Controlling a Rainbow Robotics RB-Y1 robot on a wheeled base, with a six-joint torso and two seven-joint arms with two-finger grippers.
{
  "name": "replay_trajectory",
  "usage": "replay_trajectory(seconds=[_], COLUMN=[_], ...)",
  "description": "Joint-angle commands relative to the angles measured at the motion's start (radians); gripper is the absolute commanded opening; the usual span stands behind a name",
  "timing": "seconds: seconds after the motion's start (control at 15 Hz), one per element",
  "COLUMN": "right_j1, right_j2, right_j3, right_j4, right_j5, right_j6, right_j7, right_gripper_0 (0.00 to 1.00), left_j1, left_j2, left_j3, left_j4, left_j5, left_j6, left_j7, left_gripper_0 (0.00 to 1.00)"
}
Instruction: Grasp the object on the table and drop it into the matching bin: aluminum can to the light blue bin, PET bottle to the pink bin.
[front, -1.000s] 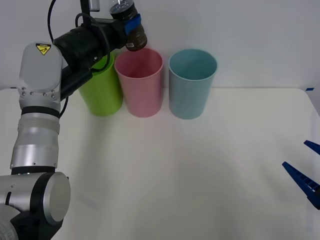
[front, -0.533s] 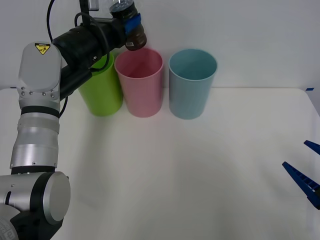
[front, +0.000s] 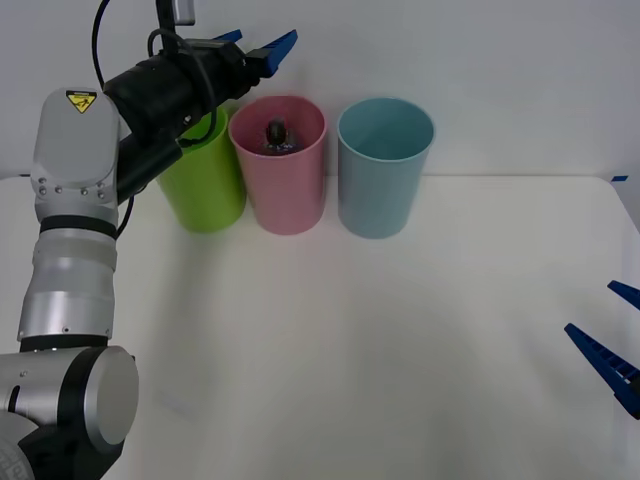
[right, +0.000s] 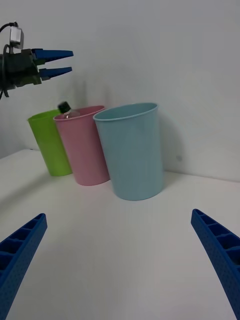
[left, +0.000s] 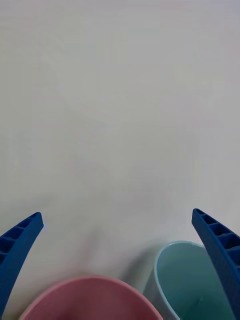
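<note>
1. The left gripper hangs spread and empty above the tall round pink plastic bin.
2. The small clear black-capped plastic bottle sits inside that bin's mouth.
3. The drop looks done; next, the arm should withdraw.
4. The right gripper idles, fingers apart, over the white bench.

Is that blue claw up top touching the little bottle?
Apart. In the front view the left gripper hangs open above the pink bin, with the PET bottle below it, inside.
</note>
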Motion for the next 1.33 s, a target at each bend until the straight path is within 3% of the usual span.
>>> replay_trajectory(seconds=[0.07, 0.47, 0.8, 1.0, 1.33], right_j1=[0.000, 0.000, 0.000, 0.000, 0.000], right_j2=[0.000, 0.000, 0.000, 0.000, 0.000], right_j3=[0.000, 0.000, 0.000, 0.000, 0.000], right_j4=[0.000, 0.000, 0.000, 0.000, 0.000], right_j5=[0.000, 0.000, 0.000, 0.000, 0.000], right_j6=[0.000, 0.000, 0.000, 0.000, 0.000], right_j7=[0.000, 0.000, 0.000, 0.000, 0.000], right_gripper_0=[1.00, 1.00, 1.00, 1.00, 1.00], left_j1=[0.023, 0.151, 0.341, 0.433, 0.546], left_j2=[0.025, 0.114, 0.154, 0.169, 0.224], left_j3=[-0.005, -0.020, -0.018, 0.006, 0.081], left_j4=[-0.002, -0.091, -0.246, -0.265, -0.264], left_j5=[0.053, 0.225, 0.383, 0.475, 0.524], left_j6=[-0.033, -0.133, -0.190, -0.251, -0.434], left_j7=[-0.012, -0.040, -0.089, -0.209, -0.353], left_gripper_0=[1.00, 1.00, 1.00, 1.00, 1.00])
